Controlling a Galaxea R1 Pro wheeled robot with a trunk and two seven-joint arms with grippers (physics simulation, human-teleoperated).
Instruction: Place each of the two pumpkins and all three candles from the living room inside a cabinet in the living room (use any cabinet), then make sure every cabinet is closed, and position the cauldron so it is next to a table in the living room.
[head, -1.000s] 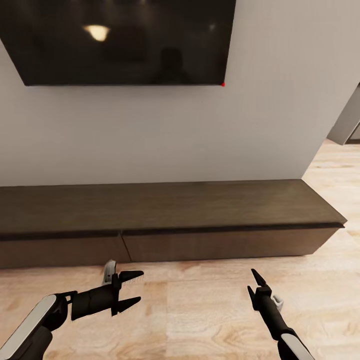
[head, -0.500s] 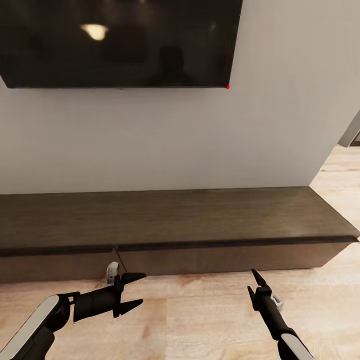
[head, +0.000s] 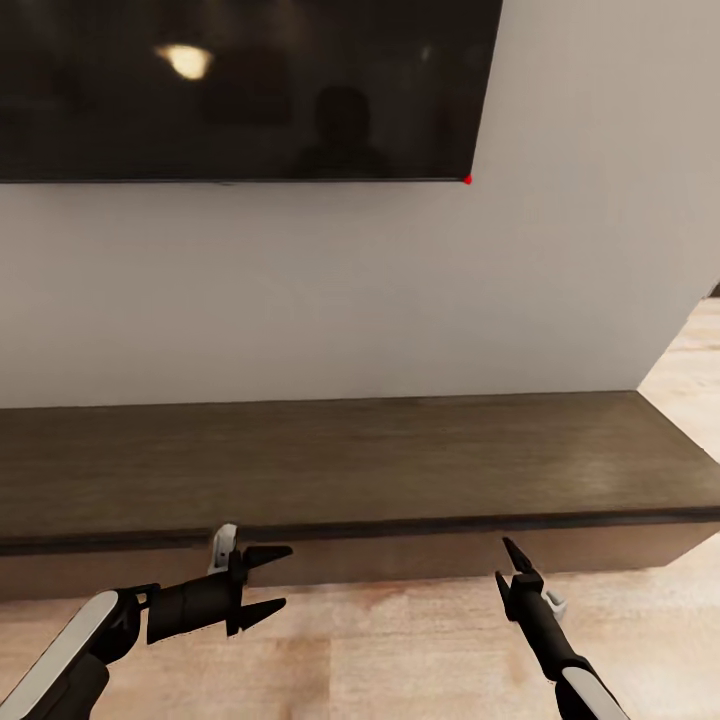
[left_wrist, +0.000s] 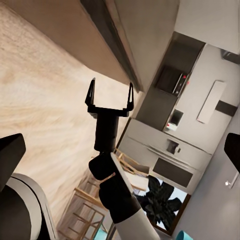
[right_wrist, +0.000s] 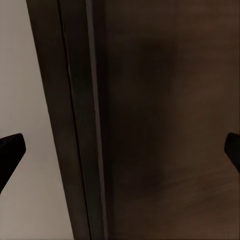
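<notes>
The head camera has closed in on the cabinet (head: 360, 470) since the earlier frames: the unit now sits lower and larger in view, its front edge just above both grippers, and the TV (head: 240, 85) on the wall above it has slid slightly down and to the right; this is the camera's move, not the furniture's. Left of the cabinet's middle, the left gripper (head: 268, 580) hangs in front of the drawer fronts, its two fingers spread apart and holding nothing. Toward the cabinet's right end, the right gripper (head: 516, 572) points up at the front edge; in the left wrist view it (left_wrist: 110, 95) shows with both prongs wide apart and empty, over the wooden floor (head: 400, 650). The right wrist view looks close onto the cabinet's dark front (right_wrist: 165, 125). The drawer fronts appear shut.
</notes>
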